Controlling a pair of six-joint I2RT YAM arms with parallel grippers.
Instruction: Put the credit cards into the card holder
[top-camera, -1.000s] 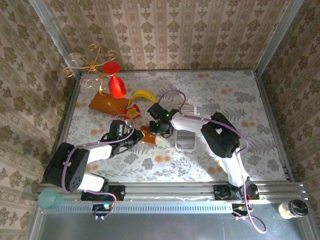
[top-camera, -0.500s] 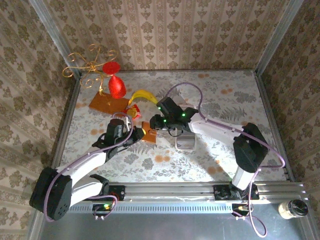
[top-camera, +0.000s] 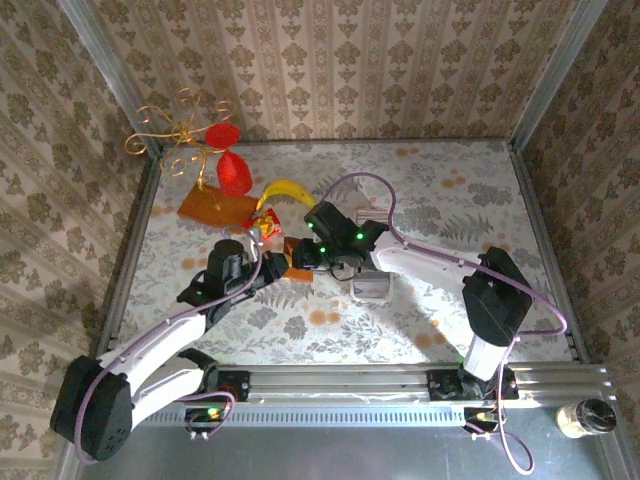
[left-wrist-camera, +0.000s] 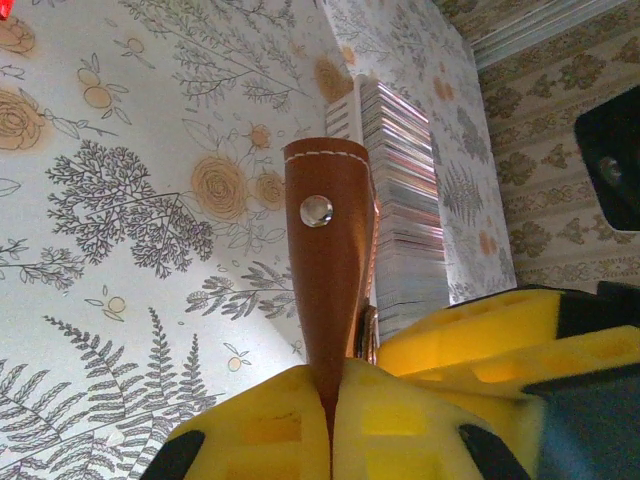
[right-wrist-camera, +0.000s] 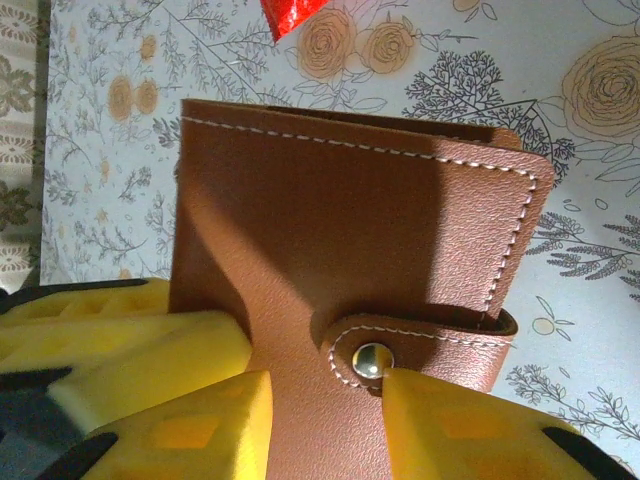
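card holder (right-wrist-camera: 350, 230): brown leather, pale stitching, metal snap on tab.
left claw (left-wrist-camera: 335, 410): clenched on card holder's edge.
right claw (right-wrist-camera: 325, 385): released, straddling the tab.

Left claw (top-camera: 272, 267) and right claw (top-camera: 306, 257) meet at the card holder (top-camera: 297, 272)

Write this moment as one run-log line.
left end effector: shut on card holder | right end effector: open, astride snap tab | credit cards: standing in container on table
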